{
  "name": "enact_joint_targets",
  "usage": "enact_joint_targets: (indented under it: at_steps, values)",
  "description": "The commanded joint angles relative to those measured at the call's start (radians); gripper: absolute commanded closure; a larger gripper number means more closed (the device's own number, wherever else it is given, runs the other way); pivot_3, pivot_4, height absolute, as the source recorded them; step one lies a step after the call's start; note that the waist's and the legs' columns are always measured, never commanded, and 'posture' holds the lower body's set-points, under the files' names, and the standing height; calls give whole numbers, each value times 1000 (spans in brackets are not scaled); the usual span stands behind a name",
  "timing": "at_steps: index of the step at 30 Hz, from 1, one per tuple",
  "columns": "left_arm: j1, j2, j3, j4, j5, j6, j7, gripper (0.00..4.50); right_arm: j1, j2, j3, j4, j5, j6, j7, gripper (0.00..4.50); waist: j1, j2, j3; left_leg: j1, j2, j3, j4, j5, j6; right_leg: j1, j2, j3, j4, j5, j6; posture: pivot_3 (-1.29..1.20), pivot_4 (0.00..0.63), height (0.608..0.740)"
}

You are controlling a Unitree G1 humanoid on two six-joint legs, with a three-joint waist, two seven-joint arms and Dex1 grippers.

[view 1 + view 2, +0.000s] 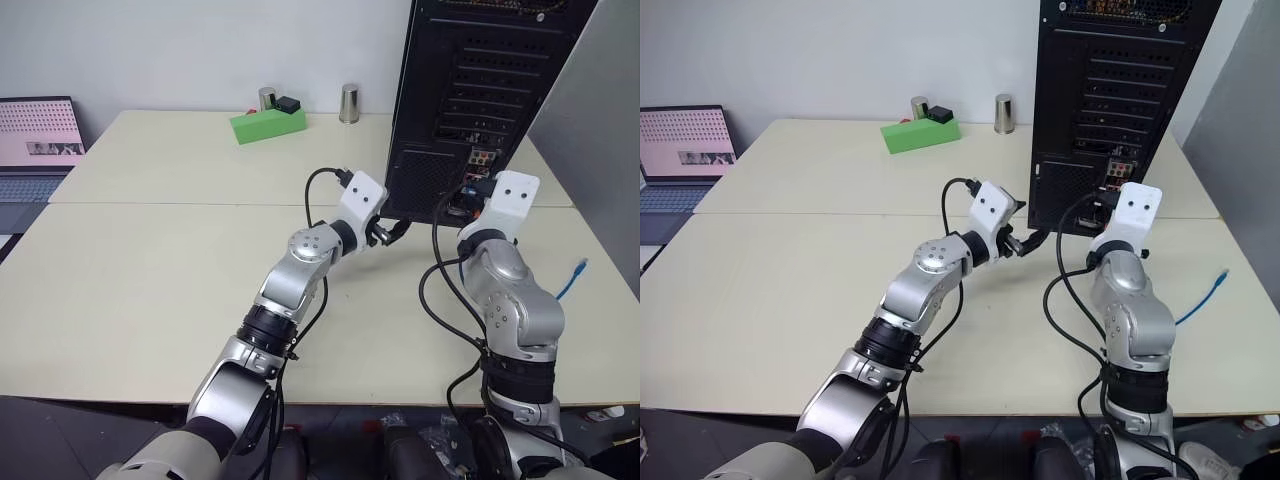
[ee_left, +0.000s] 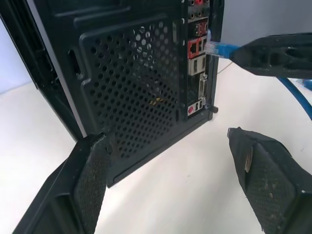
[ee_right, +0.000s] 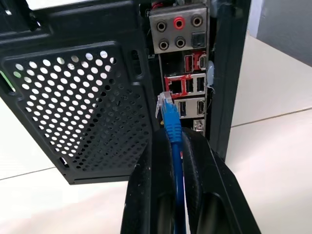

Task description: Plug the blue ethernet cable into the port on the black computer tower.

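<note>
No readable brand or label anywhere from here; the laptop (image 1: 38, 135) at the far left of the surface (image 1: 150, 260) shows a pink screen, its text too small to make out.

Right gripper (image 3: 170, 141): fingers closed on the blue ethernet cable (image 3: 171, 124), pinched just behind the plug. The plug tip is just short of the port (image 3: 174, 86), the socket in the red-framed block on the connector strip, a little below it and not yet in. In the left wrist view the plug sits right at the strip's edge. The rest of the cable runs back under my right arm and its free end lies on the surface at the right (image 1: 572, 278).

Left gripper (image 2: 170, 180): fingers wide open, holding nothing, hovering just in front of the mesh grille low on the black computer tower (image 1: 480, 90), left of the strip.

The tower stands upright on the far right of the surface, rear face toward me. A grey panel (image 1: 600, 150) stands close on its right, so room is tight that side. There's open room to the left and in front.

The surface is two cream tabletops butted together, seam running across. At the back edge there's a green block (image 1: 268, 125) with a small black thing on it, plus two metal cups (image 1: 348, 103). White wall behind.
</note>
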Motion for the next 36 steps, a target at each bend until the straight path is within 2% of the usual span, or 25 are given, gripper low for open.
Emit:
enact_joint_targets:
  at_steps: [1,36]
  values:
    - [-8,-9,13,-34,7,-20,-9,561,-41,-11,-17,1,-12,-40,15,4500,0,0,0,0,0,0,0,0,0,0,0,0,0,0,0,0,150,740]
    - [26,-21,9,-71,29,-16,-17,561,-80,-39,-48,102,-42,-90,63,4500,0,0,0,-1,0,0,0,0,0,-1,0,1,0,0,0,0,150,740]
